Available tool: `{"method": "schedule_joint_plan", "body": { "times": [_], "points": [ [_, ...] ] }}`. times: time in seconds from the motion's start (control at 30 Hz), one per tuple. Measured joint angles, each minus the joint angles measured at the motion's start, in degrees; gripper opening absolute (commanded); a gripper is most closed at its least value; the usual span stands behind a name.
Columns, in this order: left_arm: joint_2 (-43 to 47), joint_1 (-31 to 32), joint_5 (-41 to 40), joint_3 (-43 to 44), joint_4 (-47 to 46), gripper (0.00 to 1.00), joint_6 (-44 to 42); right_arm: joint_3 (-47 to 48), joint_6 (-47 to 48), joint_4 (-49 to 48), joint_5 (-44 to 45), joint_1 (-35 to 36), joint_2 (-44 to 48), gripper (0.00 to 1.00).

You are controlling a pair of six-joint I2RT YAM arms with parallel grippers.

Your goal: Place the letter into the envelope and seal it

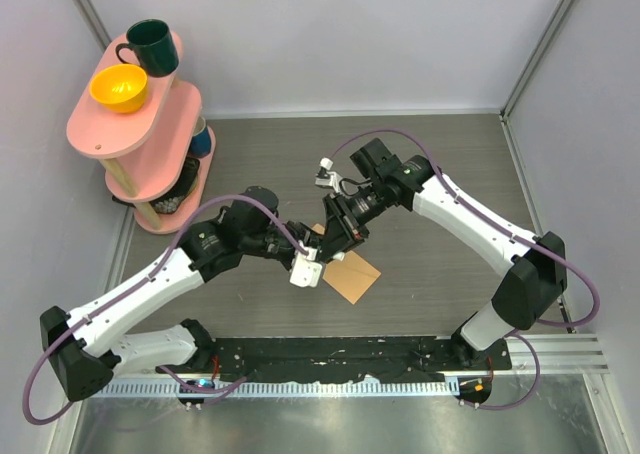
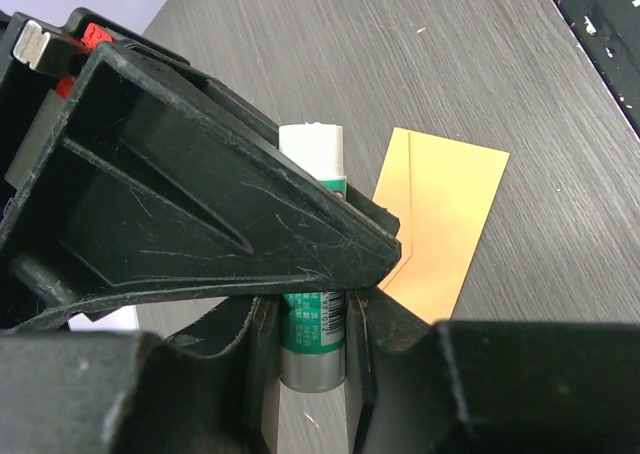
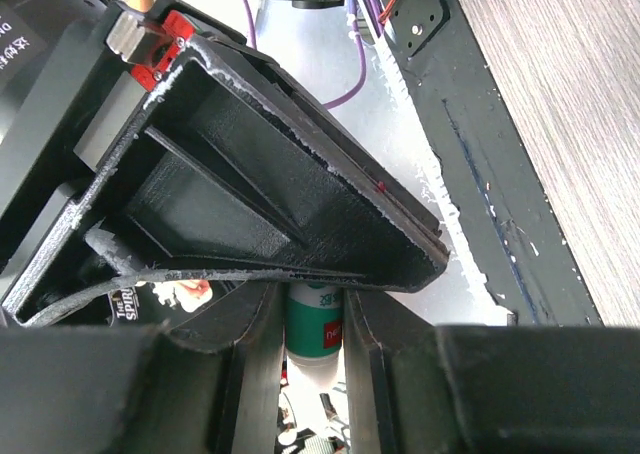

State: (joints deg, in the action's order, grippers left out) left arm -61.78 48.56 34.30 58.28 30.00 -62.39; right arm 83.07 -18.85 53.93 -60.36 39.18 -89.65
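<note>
**Q:** Where does the envelope (image 1: 358, 279) lie relative to the grippers?

**A:** Flat on the table (image 1: 440, 174), just near-right beneath them, long axis far-left to near-right. Left gripper (image 1: 301, 258) and right gripper (image 1: 338, 236) both clamp one glue stick (image 2: 312, 324). The letter is not visible.

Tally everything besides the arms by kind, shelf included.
Envelope: 1
Glue stick: 1
Green mug: 1
Yellow bowl: 1
Pink shelf: 1
Blue cup, partly hidden: 1
Dark item on the bottom tier, kind unclear: 1
Letter: 0 clearly in view
Total: 7
</note>
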Motion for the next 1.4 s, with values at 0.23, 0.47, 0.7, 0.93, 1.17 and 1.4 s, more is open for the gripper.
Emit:
{"method": "schedule_joint_plan", "body": {
  "times": [0.23, 0.47, 0.7, 0.93, 1.17, 1.4],
  "points": [
    [-0.09, 0.57, -1.49, 0.33, 0.02, 0.00, 3.80, -0.13, 0.11, 0.04, -0.04, -0.09, 0.00, 0.51],
    [0.66, -0.42, -0.52, -0.28, -0.85, 0.00, 17.14, 5.33, 4.24, 0.55, 5.29, -7.58, -0.02, 0.68],
    [4.17, -4.96, 6.01, -5.42, -8.13, 0.00, 41.18, 13.92, 14.05, 1.75, 23.32, -22.36, -0.96, 0.87],
    [5.42, -12.00, 9.42, -11.17, -17.79, 0.00, 65.51, 12.41, 26.12, 1.11, 42.10, -30.05, -2.93, 0.91],
    [6.23, -15.87, 9.79, -12.46, -24.39, 0.00, 76.17, 6.05, 34.73, -3.72, 49.42, -36.39, -8.76, 0.90],
    [6.54, -15.96, 9.66, -13.20, -28.17, 0.00, 79.76, 1.46, 39.45, -7.82, 52.00, -36.50, -11.87, 0.69]
  ]
}}
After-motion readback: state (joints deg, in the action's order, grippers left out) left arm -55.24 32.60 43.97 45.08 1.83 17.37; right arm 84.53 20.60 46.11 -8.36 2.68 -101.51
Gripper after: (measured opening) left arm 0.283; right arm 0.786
